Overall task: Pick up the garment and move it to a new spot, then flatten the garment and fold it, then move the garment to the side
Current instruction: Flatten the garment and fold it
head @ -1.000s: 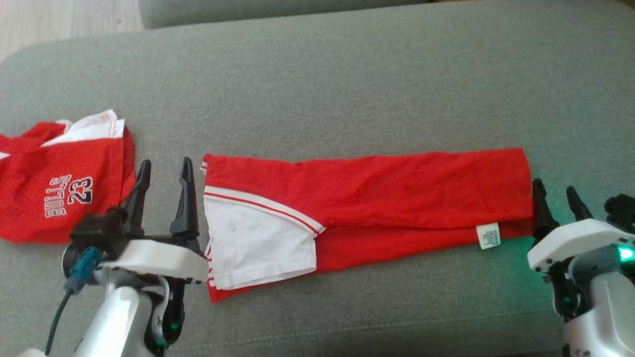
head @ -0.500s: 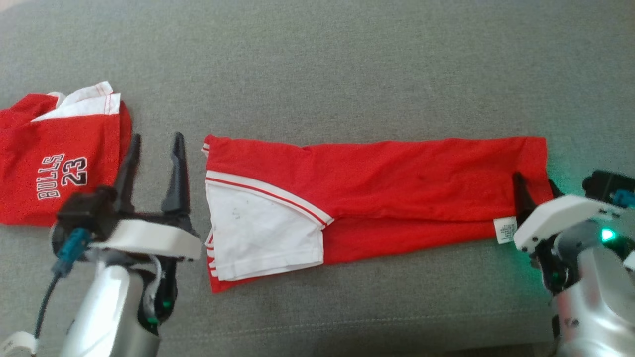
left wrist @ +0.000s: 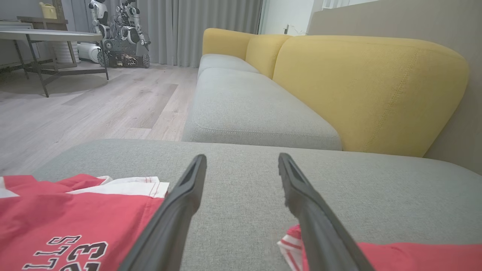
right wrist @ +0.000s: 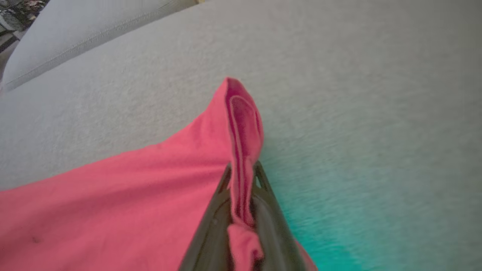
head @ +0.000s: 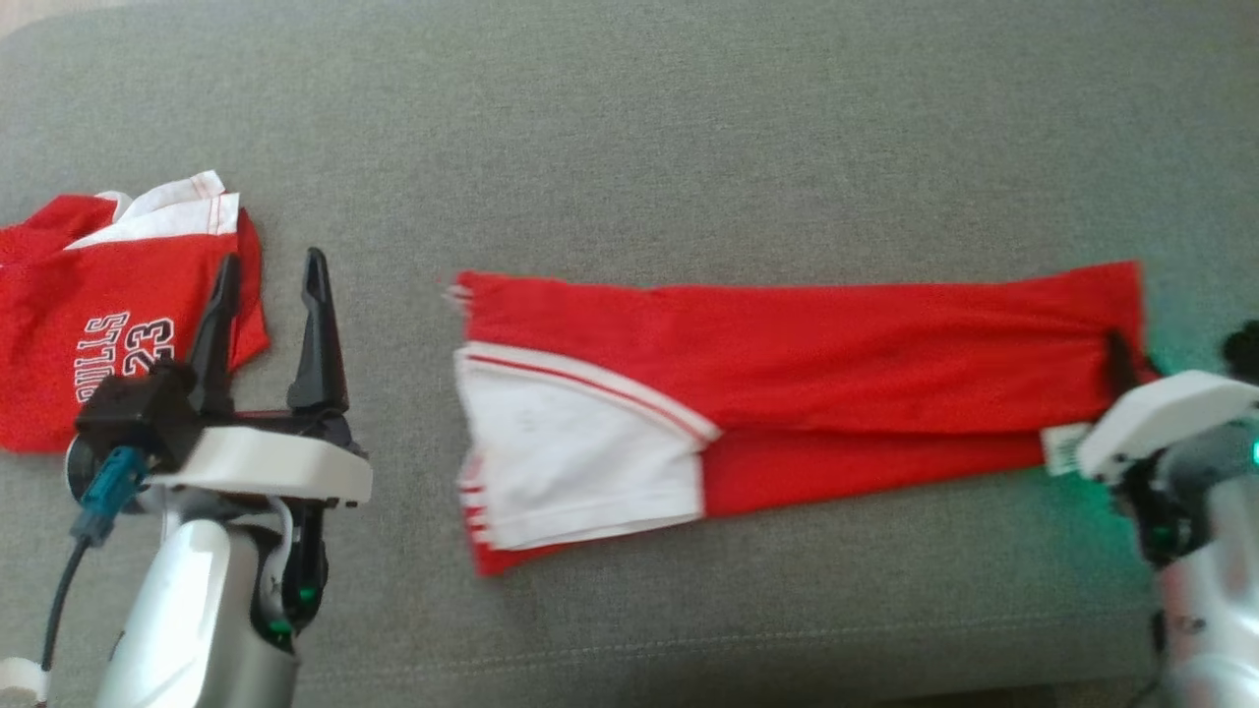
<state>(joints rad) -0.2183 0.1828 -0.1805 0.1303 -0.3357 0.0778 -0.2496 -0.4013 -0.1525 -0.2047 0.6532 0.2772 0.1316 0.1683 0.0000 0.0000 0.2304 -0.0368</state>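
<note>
The garment [head: 836, 354] is a long red piece with a white panel at its left end, lying folded lengthwise across the grey sofa cushion [head: 689, 147]. My right gripper [head: 1121, 356] is at its right end, shut on the hem. In the right wrist view the red cloth [right wrist: 131, 195] is pinched into a raised fold between the right gripper [right wrist: 243, 171] fingers. My left gripper [head: 272, 261] stands open, left of the garment and apart from it. The left wrist view shows the left gripper [left wrist: 241, 158] with nothing between its fingers and the garment's corner [left wrist: 395, 256] at lower right.
A red and white Bulls 23 jersey [head: 98, 334] lies at the cushion's far left, just beside my left gripper, and the left wrist view has the jersey [left wrist: 56, 222] at lower left. A yellow sofa backrest [left wrist: 369, 86], wooden floor [left wrist: 94, 101] and a table [left wrist: 49, 37] lie beyond.
My right gripper moved onto the garment's right end and shut on the hem. The garment slid to the right, away from the left gripper. The left gripper stayed open.
</note>
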